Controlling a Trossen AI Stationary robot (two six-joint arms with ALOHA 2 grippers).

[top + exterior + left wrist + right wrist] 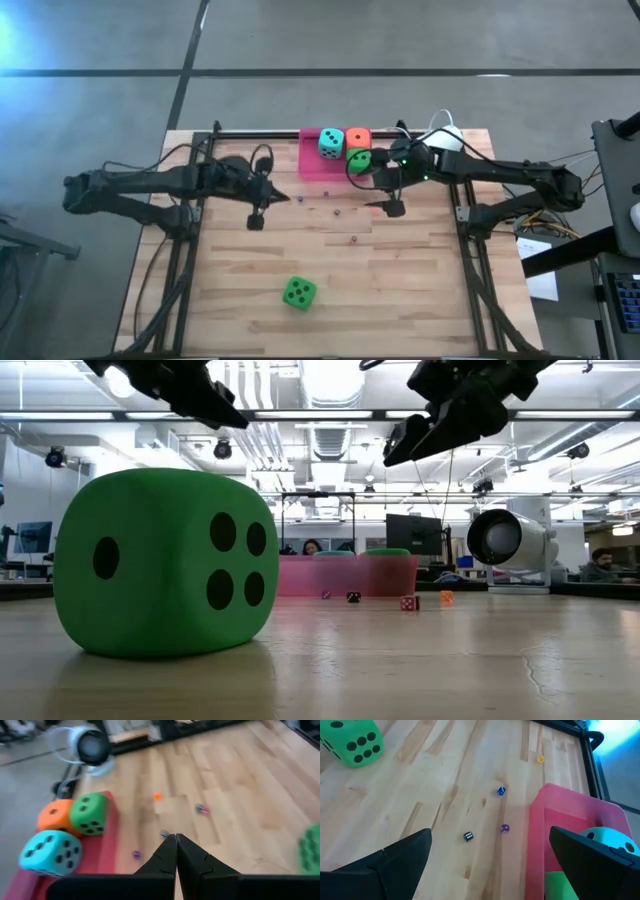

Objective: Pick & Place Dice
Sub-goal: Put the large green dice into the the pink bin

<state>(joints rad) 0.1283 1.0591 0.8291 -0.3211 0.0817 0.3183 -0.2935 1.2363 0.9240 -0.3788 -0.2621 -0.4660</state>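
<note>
Wood-plank table (400, 290) fills the high view w/ grey floor around it; you've got both arms reaching in toward the middle.

Left side first: your left gripper (256, 221) hangs over bare planks, well apart from every big die. Its fingers (165, 857) are pressed together, nothing between them, per the left wrist view.

Moving right, nearer the front edge: one green die (299, 293) sits alone on the wood, well apart from the rest. It's the big cube close to the low cam (165, 563), resting flat on the table.

Center-back: a pink tray (311, 165) lies against the far rail. On it you see the teal die (331, 142), the orange die (358, 138) just beside it, and a second green die (360, 158) touching the orange one, part-hidden by the right arm. Left wrist view shows the three bunched on the tray: teal (51, 851), orange (55, 816), green (89, 813).

Several tiny dice are scattered on the planks near the tray, e.g. a blue one (501, 791), a purple one (504, 828), a dark one (468, 836).

Right: your right gripper (390, 207) is just beside the tray's near-right corner, above the table. Its fingers (395, 865) are spread wide, holding nothing.

A white round device (447, 138) sits at the back right of the table.
</note>
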